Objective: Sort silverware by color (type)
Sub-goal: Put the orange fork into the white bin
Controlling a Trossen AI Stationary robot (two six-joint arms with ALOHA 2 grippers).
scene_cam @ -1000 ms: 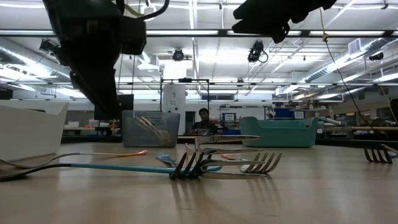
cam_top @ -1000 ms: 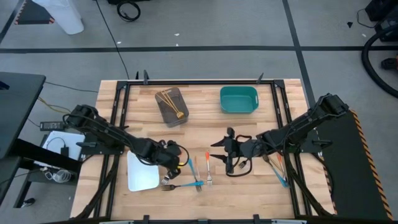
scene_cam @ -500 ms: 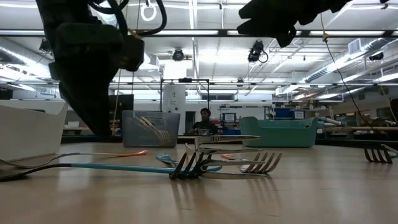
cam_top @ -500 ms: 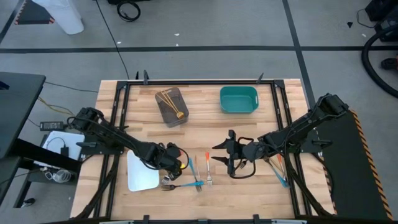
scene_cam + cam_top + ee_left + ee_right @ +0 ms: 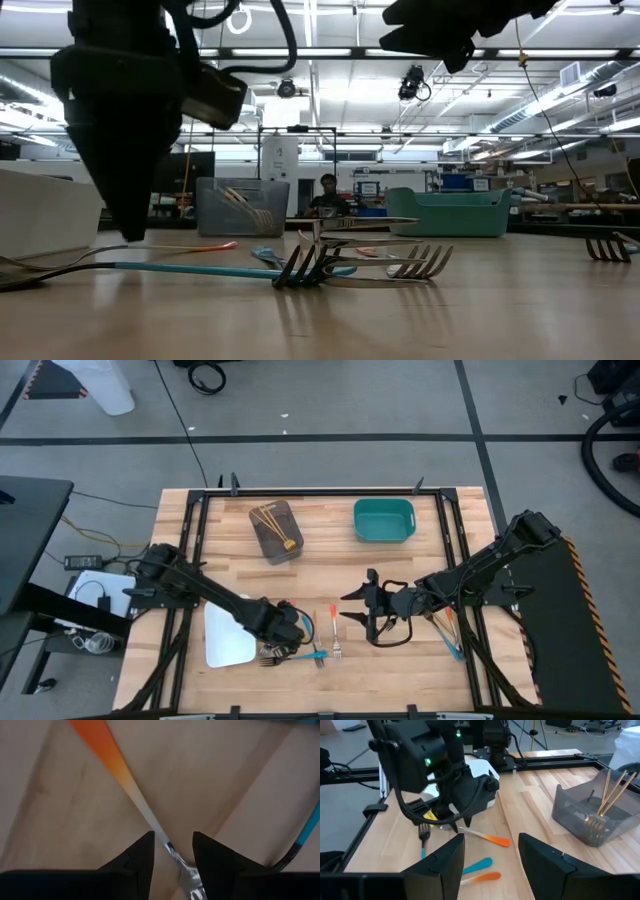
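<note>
My left gripper (image 5: 173, 851) is open and low over the table, with a finger on each side of the neck of an orange-handled fork (image 5: 107, 750); it touches nothing that I can see. In the high view it (image 5: 287, 630) hangs above a cluster of forks: a blue-handled fork (image 5: 316, 648), an orange-handled fork (image 5: 335, 628) and a dark fork (image 5: 270, 658). My right gripper (image 5: 362, 610) is open and hovers above the table's middle, touching nothing. Two more forks (image 5: 450, 632) lie flat to its right. Gold forks (image 5: 272, 520) lie in the grey tray (image 5: 288, 552).
A white tray (image 5: 226, 642) lies just left of the left gripper. A teal tray (image 5: 384, 522) stands near the far edge, beside the grey one. Black rails (image 5: 190, 530) run along both table sides. A person (image 5: 327, 190) sits far behind the table.
My left gripper has moved toward the near edge and slightly right, and has come down closer over the forks beside the white tray. The right gripper has kept nearly still. No fork has moved.
</note>
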